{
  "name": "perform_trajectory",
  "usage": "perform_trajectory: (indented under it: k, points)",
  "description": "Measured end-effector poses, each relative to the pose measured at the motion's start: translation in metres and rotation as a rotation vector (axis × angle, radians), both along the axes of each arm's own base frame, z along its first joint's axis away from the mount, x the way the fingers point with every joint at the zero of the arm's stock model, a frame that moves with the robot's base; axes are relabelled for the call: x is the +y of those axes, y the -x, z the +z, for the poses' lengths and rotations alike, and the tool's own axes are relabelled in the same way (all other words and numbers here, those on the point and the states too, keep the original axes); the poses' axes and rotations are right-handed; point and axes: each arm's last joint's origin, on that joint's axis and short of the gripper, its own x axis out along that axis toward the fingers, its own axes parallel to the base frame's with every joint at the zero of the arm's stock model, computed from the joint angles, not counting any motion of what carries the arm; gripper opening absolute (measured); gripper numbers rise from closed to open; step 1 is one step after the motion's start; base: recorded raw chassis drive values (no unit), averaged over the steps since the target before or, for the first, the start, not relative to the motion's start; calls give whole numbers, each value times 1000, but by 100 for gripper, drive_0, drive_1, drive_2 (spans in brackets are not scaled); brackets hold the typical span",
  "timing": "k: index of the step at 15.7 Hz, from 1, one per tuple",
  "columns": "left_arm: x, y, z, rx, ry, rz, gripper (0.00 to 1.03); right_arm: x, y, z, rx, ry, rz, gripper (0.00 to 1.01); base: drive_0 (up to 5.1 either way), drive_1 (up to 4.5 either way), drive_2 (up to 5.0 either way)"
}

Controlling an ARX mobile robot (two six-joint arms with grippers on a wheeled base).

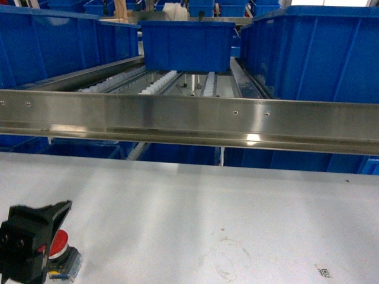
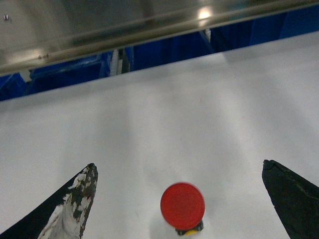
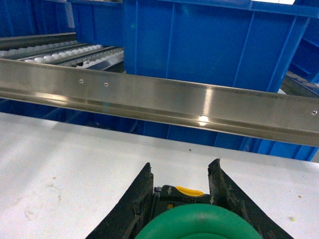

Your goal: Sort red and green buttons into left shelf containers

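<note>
The red button (image 1: 58,244) stands on the white table (image 1: 207,207) at the near left, its red cap up over a dark body with a yellow part. My left gripper (image 1: 29,239) is right beside it. In the left wrist view that gripper (image 2: 179,165) is open, and the red button (image 2: 182,205) sits between its wide-spread fingers, touching neither. My right gripper (image 3: 181,165) is shut on the green button (image 3: 197,221), its fingers pressing the dark body under the green cap. Big blue containers (image 1: 47,41) fill the shelf's upper left.
A steel rail (image 1: 189,121) runs across the shelf front above the table's far edge. Behind it are roller tracks (image 1: 160,83), a blue bin in the middle (image 1: 188,44) and a large one on the right (image 1: 314,53). More blue bins sit below the rail (image 1: 177,155).
</note>
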Motion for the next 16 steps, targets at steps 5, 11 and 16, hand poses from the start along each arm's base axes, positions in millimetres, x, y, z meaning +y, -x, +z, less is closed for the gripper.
perform_trajectory:
  k: [5, 11, 16]
  points:
    - [18, -11, -28, 25, 0, 79, 98, 0, 0, 0, 0, 0, 0, 29, 0, 0, 0]
    - [20, -57, -55, 161, 174, 65, 98, 0, 0, 0, 0, 2, 0, 29, 0, 0, 0]
    - [8, -51, -76, 236, 117, 85, 98, 0, 0, 0, 0, 2, 0, 29, 0, 0, 0]
